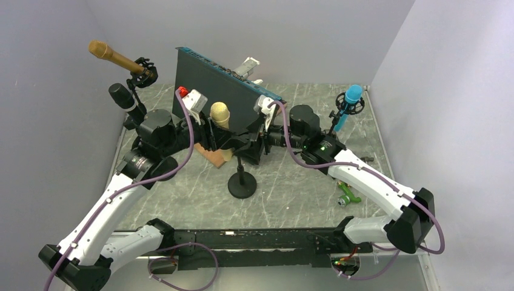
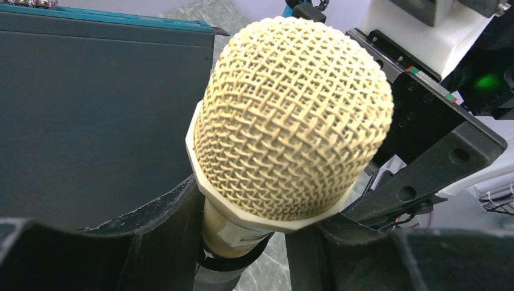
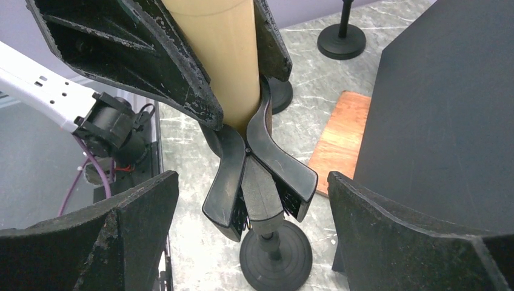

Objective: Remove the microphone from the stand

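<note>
The cream microphone (image 1: 219,113) with its mesh head (image 2: 291,115) stands tilted in a black spring clip (image 3: 260,176) on a small stand with a round base (image 1: 242,185). My left gripper (image 1: 221,134) is shut on the microphone's tan body (image 3: 224,60) just under the head, a finger pressed on each side (image 2: 242,236). My right gripper (image 1: 251,142) is open, its fingers wide apart on either side of the clip's two levers (image 3: 250,182), not touching them. The stand's base also shows below the clip in the right wrist view (image 3: 276,254).
A dark upright box (image 1: 212,82) stands right behind the microphone. A wooden block (image 1: 213,156) lies beside the stand. Other microphones on stands are a brown one (image 1: 115,57) and a black one (image 1: 124,97) at the left and a blue one (image 1: 350,100) at the right. A green object (image 1: 348,195) lies near the right arm.
</note>
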`<move>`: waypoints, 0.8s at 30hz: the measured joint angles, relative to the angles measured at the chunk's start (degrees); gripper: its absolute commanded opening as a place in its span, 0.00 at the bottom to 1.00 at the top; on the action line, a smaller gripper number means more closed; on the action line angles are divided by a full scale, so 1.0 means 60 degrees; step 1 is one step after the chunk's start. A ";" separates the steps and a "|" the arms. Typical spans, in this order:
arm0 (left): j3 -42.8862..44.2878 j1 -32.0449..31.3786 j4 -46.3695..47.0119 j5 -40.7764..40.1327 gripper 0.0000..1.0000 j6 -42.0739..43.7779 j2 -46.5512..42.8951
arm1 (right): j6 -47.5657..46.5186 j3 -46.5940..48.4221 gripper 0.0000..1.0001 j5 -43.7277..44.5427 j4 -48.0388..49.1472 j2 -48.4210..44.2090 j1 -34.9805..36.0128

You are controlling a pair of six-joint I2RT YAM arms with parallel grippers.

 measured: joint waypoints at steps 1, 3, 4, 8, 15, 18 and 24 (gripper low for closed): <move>0.0000 0.0000 0.0000 0.0000 0.16 0.0022 0.0000 | 0.0000 0.0000 0.93 -0.0029 0.0011 0.0036 0.0000; 0.0000 0.0000 0.0000 0.0004 0.07 0.0073 0.0000 | 0.0000 0.0000 0.92 -0.0084 0.0022 0.0098 0.0000; 0.0000 0.0000 0.0000 0.0004 0.02 0.0102 0.0000 | 0.0000 -0.0004 0.91 -0.0117 0.0044 0.0117 0.0000; 0.0000 -0.0011 -0.0011 0.0000 0.00 0.0178 0.0000 | -0.0004 -0.0047 0.79 -0.0273 0.0255 0.0142 0.0000; 0.0000 -0.0033 -0.0058 0.0029 0.00 0.0302 -0.0018 | -0.0313 -0.0193 0.04 -0.0288 0.0521 0.0135 -0.0044; 0.0000 -0.0040 -0.0073 0.0055 0.00 0.0310 -0.0026 | -0.0525 -0.0284 0.00 -0.0251 0.0634 0.0095 -0.0036; 0.0197 -0.0051 -0.0466 0.0040 0.00 0.0393 -0.0066 | -0.0463 -0.0463 0.00 -0.0222 0.0805 0.0004 0.0029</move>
